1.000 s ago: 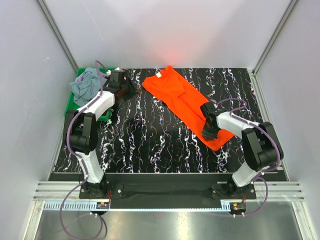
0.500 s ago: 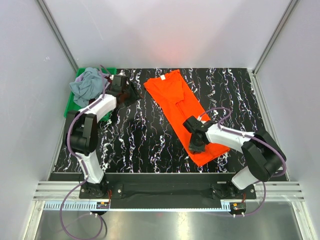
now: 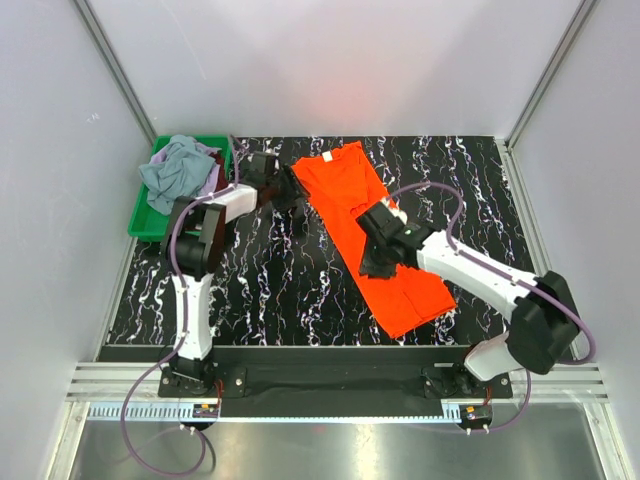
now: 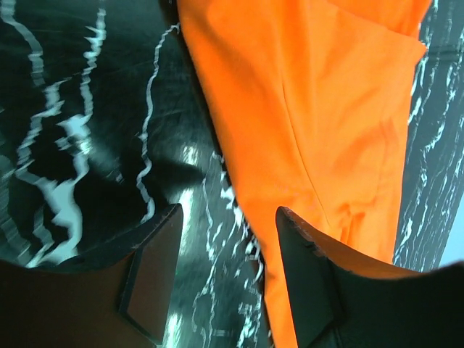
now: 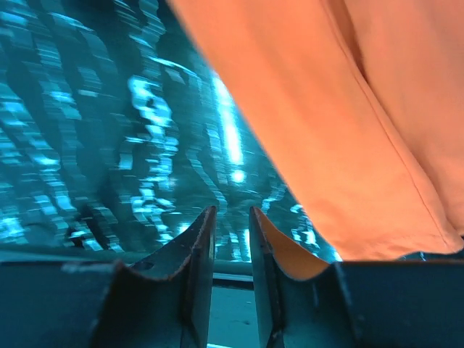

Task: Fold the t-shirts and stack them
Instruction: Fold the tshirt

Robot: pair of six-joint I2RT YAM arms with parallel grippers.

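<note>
**Step in hand:** folding of the orange-red t-shirt (image 3: 345,185), which is laid out long on the table (image 3: 290,290).

**Left gripper** (image 4: 228,217): it is held low, jaws well apart and empty, with the shirt's edge under 1 finger.

**Right gripper** (image 5: 232,214): the arm is stretched across, jaws narrowly parted and nothing clamped, with cloth just beside.

**Next move:** an edge probably needs to be pinched by both grippers.

The other t-shirts (image 3: 178,168) are heaped in the green bin (image 3: 140,218), to the left of the left gripper.

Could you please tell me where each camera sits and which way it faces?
Top external: above and behind the arms, looking down on the table; both arms show, bases at the bottom.
Left wrist: on the left arm, looking down past the left gripper at the orange t-shirt.
Right wrist: on the right arm, looking past the right gripper at the same shirt's edge.
Shared: all views show the orange t-shirt on the marbled table.
</note>
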